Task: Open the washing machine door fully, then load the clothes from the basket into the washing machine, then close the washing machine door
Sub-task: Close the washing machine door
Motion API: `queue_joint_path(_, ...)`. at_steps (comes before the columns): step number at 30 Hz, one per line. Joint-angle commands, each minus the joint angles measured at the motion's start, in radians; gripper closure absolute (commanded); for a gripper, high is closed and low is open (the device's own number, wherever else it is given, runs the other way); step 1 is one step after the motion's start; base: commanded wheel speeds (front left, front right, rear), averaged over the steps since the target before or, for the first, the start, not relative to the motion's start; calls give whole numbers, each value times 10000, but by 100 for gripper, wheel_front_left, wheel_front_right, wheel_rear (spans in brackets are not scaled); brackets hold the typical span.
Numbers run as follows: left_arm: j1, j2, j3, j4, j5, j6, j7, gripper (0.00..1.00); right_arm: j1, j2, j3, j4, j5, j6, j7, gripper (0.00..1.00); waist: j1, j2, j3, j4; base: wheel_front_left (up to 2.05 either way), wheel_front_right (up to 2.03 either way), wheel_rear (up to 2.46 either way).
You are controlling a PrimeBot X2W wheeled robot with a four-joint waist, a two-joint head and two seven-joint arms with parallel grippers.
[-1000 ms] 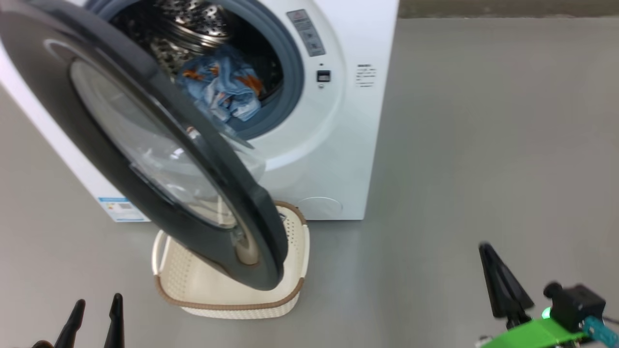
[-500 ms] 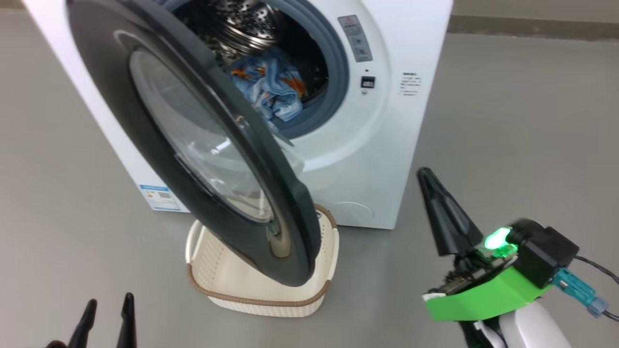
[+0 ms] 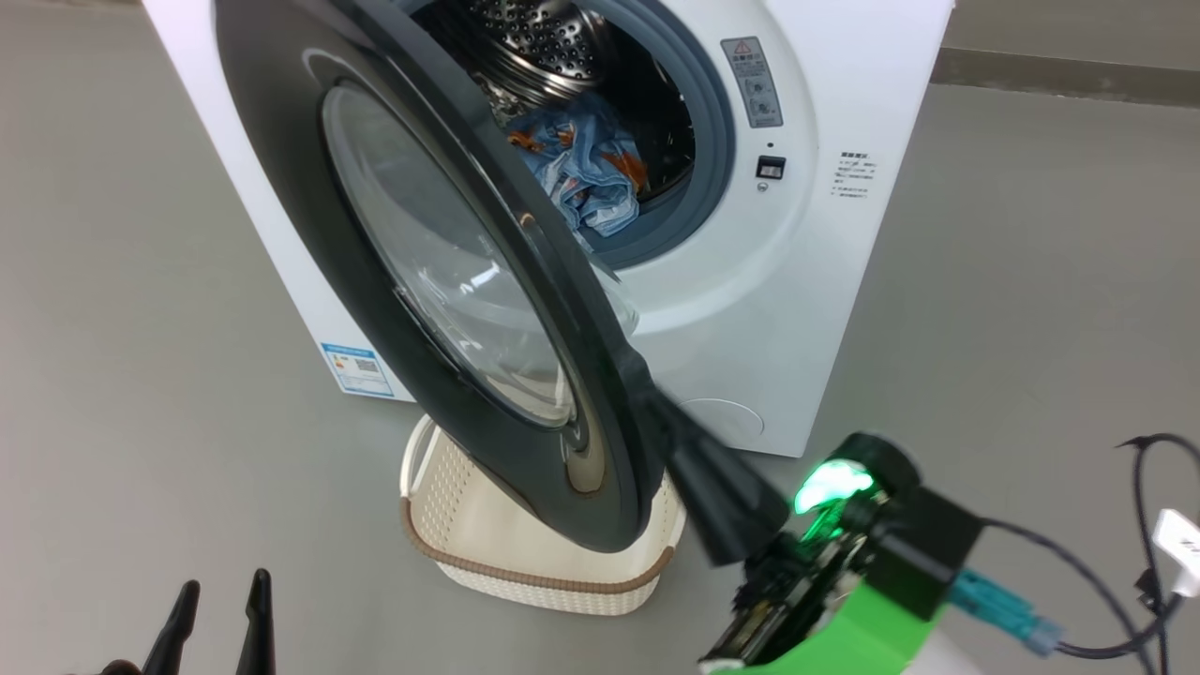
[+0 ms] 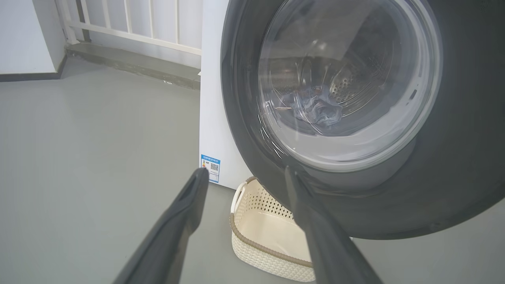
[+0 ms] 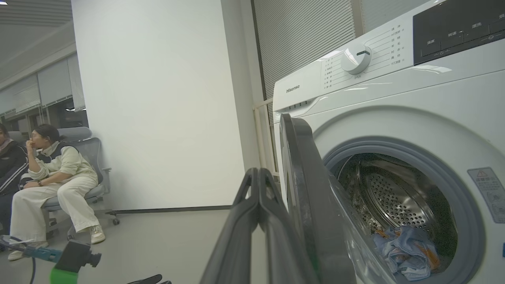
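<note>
The washing machine [image 3: 834, 309] stands with its door [image 3: 281, 187] swung partway out, black rim toward me. Light blue clothes [image 3: 586, 173] lie in the steel drum and show again as clothes [image 5: 410, 252] low in the opening. Below the door sits the basket [image 3: 553, 586], with nothing visible inside. My right gripper [image 3: 649, 375] is shut, and its tip is at the door's free edge; contact is unclear. In its wrist view the right gripper [image 5: 258, 172] lies just left of the door [image 5: 311, 205] edge. My left gripper [image 3: 220, 600] is open at the lower left, and the left gripper [image 4: 242, 175] points at the door [image 4: 457, 165].
Grey floor [image 3: 141, 328] spreads around the machine on both sides. Cables [image 3: 1116, 600] trail from the right wrist. Two people [image 5: 55, 177] sit on chairs against a white wall far off to one side. A white railing [image 4: 130, 23] runs behind the machine.
The head camera has turned, shifting the whole picture right. My right gripper has risen and moved left, from low on the right up to the door's free edge. The left gripper keeps its place.
</note>
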Motion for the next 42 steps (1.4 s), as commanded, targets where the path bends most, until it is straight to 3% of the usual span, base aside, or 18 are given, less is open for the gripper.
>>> queue_joint_path(1, -417, 136, 334, -263, 17, -16, -135, 0, -314, 163, 359, -128, 207, 16, -46, 100, 0, 0, -5, 45, 0, 0, 0)
queue_joint_path(21, -744, 38, 258, -197, -117, -16, -136, 0, -678, -45, 2219, 2925, 558, 16, -46, 100, 0, 0, 453, 171, 0, 0, 0)
queue_joint_path(42, -1231, 185, 63, -87, -288, -16, -136, 0, -1550, 304, 1383, 4637, 378, 16, -46, 100, 0, 0, 1002, 180, 0, 0, 0)
